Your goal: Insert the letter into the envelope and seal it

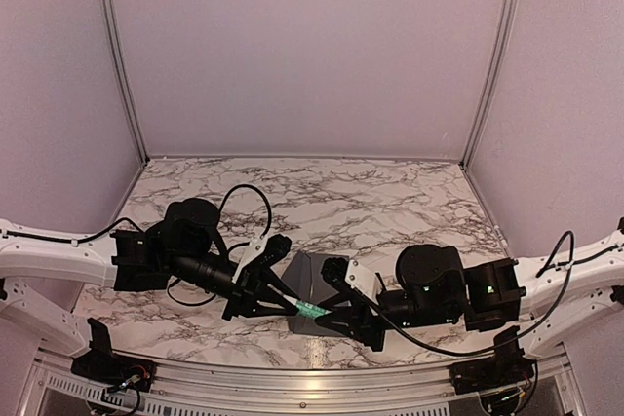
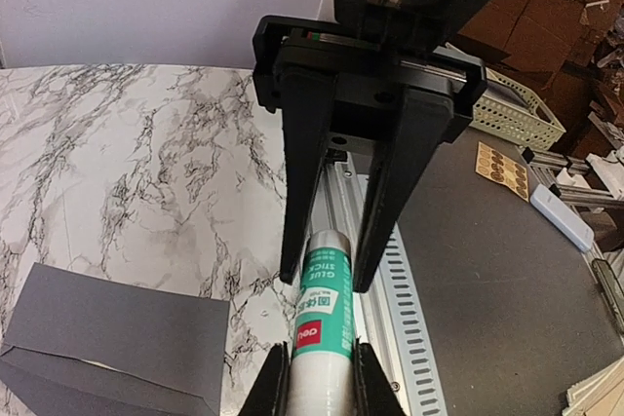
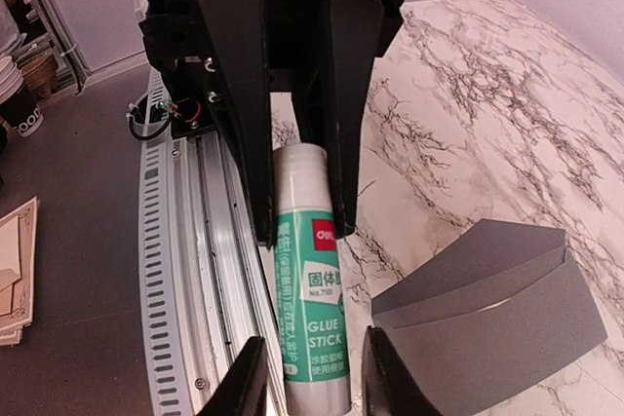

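A white-and-green glue stick [image 1: 310,309] hangs between both grippers just above the table's near edge. My left gripper [image 2: 322,369] is shut on its white end. My right gripper [image 3: 310,369] straddles the green labelled end with a narrow gap on each side, so it stands slightly open. In the right wrist view the left gripper [image 3: 300,226] pinches the stick [image 3: 307,280]. In the left wrist view the right gripper [image 2: 327,275] flanks the stick's [image 2: 327,309] green labelled end. The dark grey envelope [image 1: 314,280] lies on the marble just behind them, flap partly raised [image 3: 487,328] [image 2: 107,338]. The letter is hidden.
The aluminium rail [image 2: 385,250] along the table's near edge runs right under the glue stick. The marble table [image 1: 380,192] stretches to the back and side walls. Off the table sit a pale basket [image 2: 517,114] and cardboard boxes.
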